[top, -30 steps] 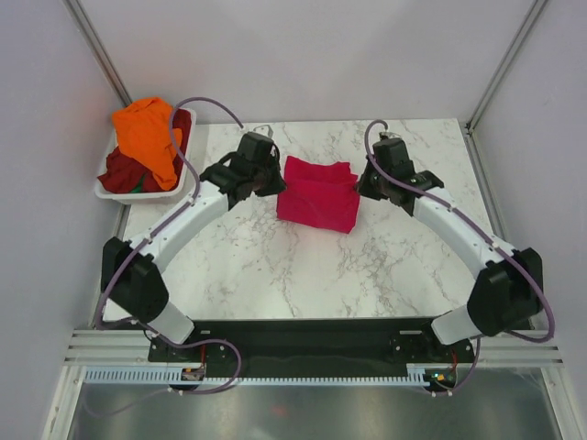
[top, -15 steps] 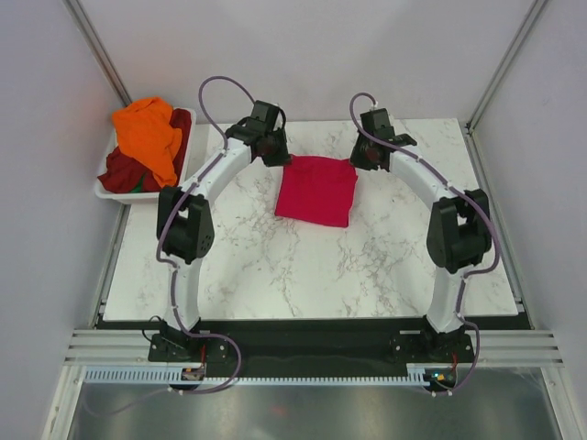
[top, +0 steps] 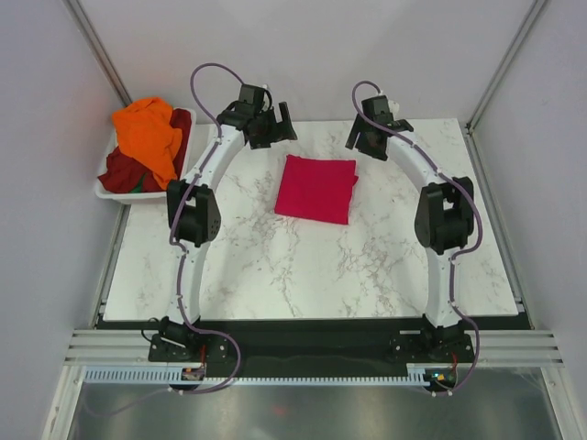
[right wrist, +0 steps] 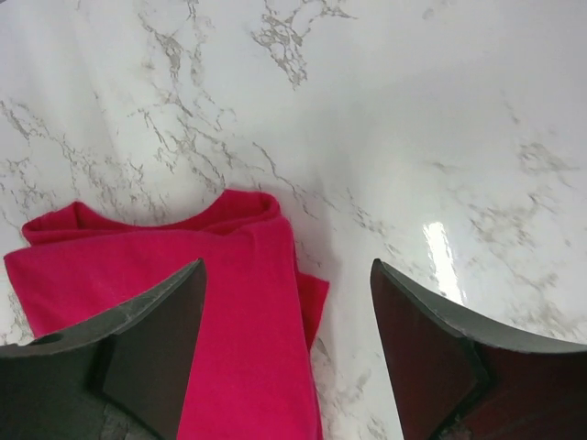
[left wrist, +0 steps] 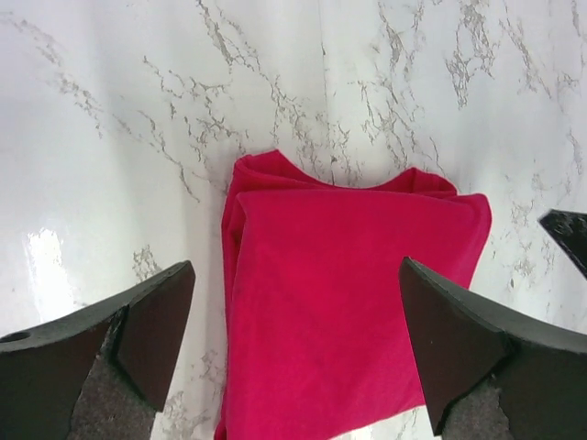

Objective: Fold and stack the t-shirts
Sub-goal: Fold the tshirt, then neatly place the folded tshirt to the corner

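— About the crimson-pink t-shirt (top: 316, 189): where?
— Lying on the marble table (top: 303, 266), folded into a compact near-square; flat and smooth on top; neckline turned toward the far side, with a strip of under-layer peeking out along that far edge in both wrist views.
— And the left gripper (left wrist: 295, 266)?
— Held just beyond the shirt's far edge, toward its left corner; fingers spread wide apart with nothing between them; clear of the cloth, looking down on the fold.
— Right gripper (right wrist: 286, 264)?
— Mirrored just beyond the shirt's far edge, toward its right corner; likewise parted wide, gripping nothing; apart from the fabric.
— The arms themselves?
— Stretched out from the near side, one passing to each side of the shirt; no contact with it.
— Other t-shirts?
— Well off to the left of the folded shirt, heaped in the white basket (top: 138, 194); orange t-shirt (top: 151, 136) crumpled and draped on top; dark maroon t-shirt (top: 119, 170) bunched beneath and beside it, reaching the basket's rim; neither one folded.
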### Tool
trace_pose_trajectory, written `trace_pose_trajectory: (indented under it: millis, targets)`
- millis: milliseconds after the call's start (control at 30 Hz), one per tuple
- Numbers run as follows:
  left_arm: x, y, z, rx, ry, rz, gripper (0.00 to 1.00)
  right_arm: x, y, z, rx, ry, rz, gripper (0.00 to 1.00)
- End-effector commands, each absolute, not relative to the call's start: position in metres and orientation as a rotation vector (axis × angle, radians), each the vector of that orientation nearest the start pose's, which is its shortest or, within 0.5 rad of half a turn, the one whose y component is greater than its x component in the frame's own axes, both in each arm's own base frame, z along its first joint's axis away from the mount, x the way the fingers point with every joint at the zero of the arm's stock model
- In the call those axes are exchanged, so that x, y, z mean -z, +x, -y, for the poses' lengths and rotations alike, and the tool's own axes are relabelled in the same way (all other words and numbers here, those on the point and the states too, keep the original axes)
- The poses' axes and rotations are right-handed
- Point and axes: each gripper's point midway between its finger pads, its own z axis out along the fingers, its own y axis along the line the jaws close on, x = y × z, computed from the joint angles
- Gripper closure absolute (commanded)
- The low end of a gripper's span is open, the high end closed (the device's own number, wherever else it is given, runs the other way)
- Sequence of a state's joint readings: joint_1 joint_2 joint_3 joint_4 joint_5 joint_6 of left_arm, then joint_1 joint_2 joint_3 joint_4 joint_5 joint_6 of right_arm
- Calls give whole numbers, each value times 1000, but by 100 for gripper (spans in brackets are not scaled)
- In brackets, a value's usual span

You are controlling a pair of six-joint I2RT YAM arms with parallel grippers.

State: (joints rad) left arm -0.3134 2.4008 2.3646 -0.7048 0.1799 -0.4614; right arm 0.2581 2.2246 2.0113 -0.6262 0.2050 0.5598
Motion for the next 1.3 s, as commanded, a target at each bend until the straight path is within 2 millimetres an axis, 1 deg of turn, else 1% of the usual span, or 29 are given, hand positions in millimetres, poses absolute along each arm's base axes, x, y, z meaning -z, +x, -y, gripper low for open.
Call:
trace_pose_trajectory:
  millis: [0, 33, 67, 100, 133, 167, 233, 267, 300, 433, 467, 500, 533, 600, 633, 667, 733, 767, 800, 867, 900, 967, 1033, 1100, 1133, 1167, 1200, 1233, 1267]
  targets:
    - [-217, 550, 233, 591, -16, -2274, 1, -214, 530, -124, -126, 434, -2159, 20]
    - [-215, 544, 231, 586, -33, -2288, 2, -218, 527, -135, -201, 410, -2143, 20]
    - [-210, 530, 227, 584, -48, -2321, 3, -189, 510, -143, -225, 384, -2207, 19]
    - [-209, 522, 226, 589, -73, -2337, 4, -197, 504, -152, -282, 360, -2185, 18]
    - [-204, 513, 225, 590, -81, -2360, 5, -186, 493, -166, -312, 335, -2223, 17]
    - [-204, 495, 218, 581, -95, -2383, 6, -165, 481, -164, -289, 332, -2276, 15]
    - [-204, 476, 213, 564, -117, -2399, 6, -149, 469, -161, -272, 349, -2309, 11]
    - [-204, 467, 209, 551, -121, -2406, 6, -131, 460, -158, -266, 349, -2343, 10]
    - [-207, 449, 204, 541, -123, -2411, 6, -123, 461, -162, -294, 333, -2346, 10]
    - [-218, 409, 187, 484, -112, -2394, 6, -91, 466, -175, -459, 309, -2406, 11]
    - [-212, 397, 183, 478, -122, -2412, 6, -87, 469, -174, -475, 321, -2402, 11]
    - [-216, 391, 181, 484, -121, -2402, 6, -82, 476, -178, -508, 310, -2383, 11]
    - [-234, 380, 178, 501, -117, -2360, 6, -78, 479, -179, -526, 312, -2379, 11]
    - [-230, 364, 172, 492, -102, -2365, 6, -66, 487, -184, -587, 317, -2369, 11]
    - [-245, 354, 168, 507, -98, -2325, 6, -63, 490, -184, -599, 325, -2363, 11]
    - [-238, 345, 164, 502, -99, -2338, 6, -58, 493, -183, -612, 335, -2364, 11]
    - [-250, 334, 152, 456, -53, -2286, 4, -42, 495, -187, -652, 348, -2375, 14]
    - [-247, 328, 148, 442, -36, -2288, 4, -35, 494, -188, -665, 353, -2383, 16]
    - [-249, 324, 145, 435, -31, -2279, 4, -25, 494, -191, -683, 362, -2392, 19]
    - [-251, 313, 136, 409, -27, -2261, 3, -17, 493, -196, -719, 372, -2391, 36]
    - [-250, 311, 131, 379, -30, -2253, 2, -10, 493, -196, -724, 380, -2394, 59]
    - [-246, 305, 121, 332, -39, -2243, 2, -5, 494, -192, -714, 401, -2398, 78]
    - [-240, 303, 112, 282, -54, -2245, 2, -1, 500, -180, -689, 427, -2393, 90]
    - [-228, 300, 107, 248, -59, -2269, 2, -3, 507, -161, -616, 460, -2393, 99]
    - [-224, 300, 106, 240, -59, -2277, 2, -2, 510, -144, -543, 482, -2405, 100]
    - [-218, 298, 106, 234, -58, -2292, 2, -18, 525, -133, -448, 416, -2383, 100]
    - [-215, 297, 105, 229, -56, -2298, 2, -14, 522, -105, -240, 441, -2419, 100]
    - [-210, 297, 105, 226, -59, -2310, 2, -18, 526, -91, -154, 438, -2420, 100]
    - [-206, 296, 104, 220, -59, -2320, 2, -38, 542, -79, -94, 410, -2381, 100]
